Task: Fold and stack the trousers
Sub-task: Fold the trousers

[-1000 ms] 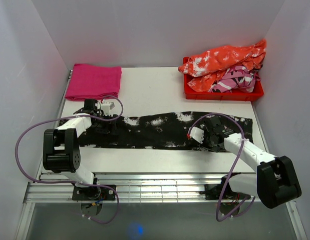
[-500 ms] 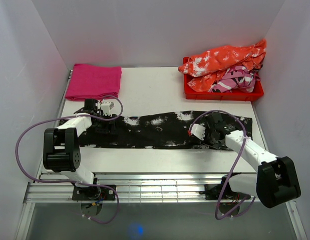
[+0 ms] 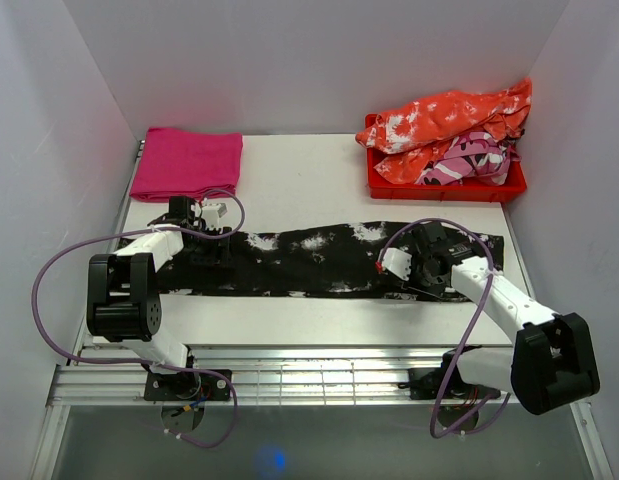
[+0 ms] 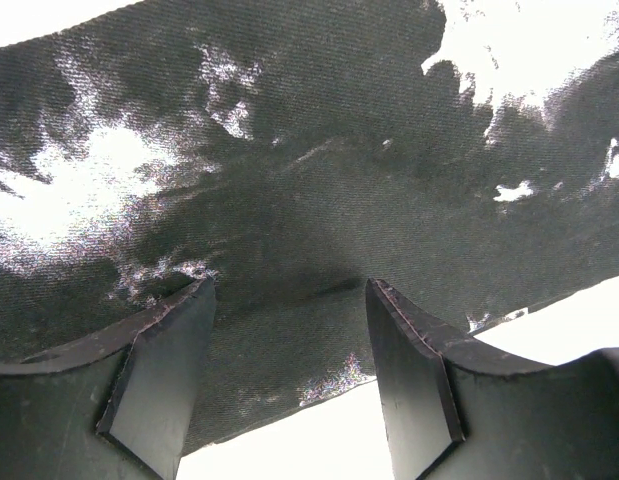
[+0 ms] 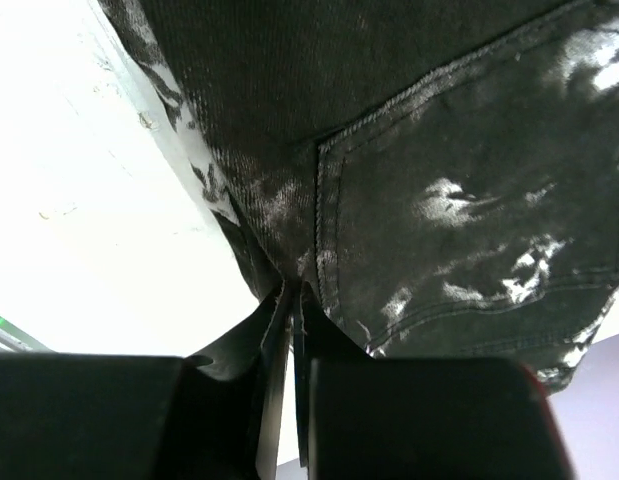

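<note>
Right pincer hides the trousers edge it pinches.

The white worktop carries black, white-splotched fabric trousers stretched along its near edge, a folded magenta cloth at its far-left corner, a red plastic tray far-right.

Black, white-splotched trousers lie flat, stretched sideways.
</note>
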{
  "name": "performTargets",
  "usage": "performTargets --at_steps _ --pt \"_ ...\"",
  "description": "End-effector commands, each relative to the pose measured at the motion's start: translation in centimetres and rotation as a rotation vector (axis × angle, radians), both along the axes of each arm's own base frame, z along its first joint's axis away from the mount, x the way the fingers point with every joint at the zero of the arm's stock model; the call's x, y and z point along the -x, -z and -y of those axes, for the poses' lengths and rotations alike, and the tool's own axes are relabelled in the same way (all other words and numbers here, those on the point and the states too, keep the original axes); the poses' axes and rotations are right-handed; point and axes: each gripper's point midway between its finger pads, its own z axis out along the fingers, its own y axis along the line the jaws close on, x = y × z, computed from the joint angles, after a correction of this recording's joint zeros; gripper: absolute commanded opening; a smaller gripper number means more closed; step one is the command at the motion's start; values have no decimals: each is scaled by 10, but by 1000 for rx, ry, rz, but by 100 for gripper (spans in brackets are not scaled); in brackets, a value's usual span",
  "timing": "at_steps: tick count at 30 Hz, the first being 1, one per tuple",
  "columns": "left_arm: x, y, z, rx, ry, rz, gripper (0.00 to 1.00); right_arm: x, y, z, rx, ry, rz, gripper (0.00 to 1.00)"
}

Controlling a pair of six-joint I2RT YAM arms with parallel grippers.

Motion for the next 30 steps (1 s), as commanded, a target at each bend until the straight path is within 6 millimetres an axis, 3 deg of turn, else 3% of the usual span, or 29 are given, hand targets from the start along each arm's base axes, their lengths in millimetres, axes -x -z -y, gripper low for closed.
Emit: performTargets --at_steps 1,7,12,15,18,21,24,25,30 --pt "6 17 -13 -69 -20 -40 73 -6 0 0 -1 4 -5 8" --pt "6 17 -16 -82 -22 -37 73 -10 -4 5 5 4 16 8" --pt "5 20 -17 -89 -28 -45 72 8 -27 2 -29 -22 -17 8" --pt "6 23 -18 -94 -31 -55 71 19 -28 4 -29 -42 -34 8" --pt "6 23 -19 -96 -36 -56 70 31 -13 9 -8 -49 -74 8" --pt "6 23 -20 -100 -37 -59 69 45 15 17 29 -38 -148 8" --pt "7 23 -23 -108 -38 -60 69 45 38 23 57 -24 -155 8" --pt "8 24 -24 -108 -40 -63 69 37 42 24 58 -11 -125 8" --pt "8 23 -26 -104 -47 -65 69 31 52 20 42 16 -170 8"
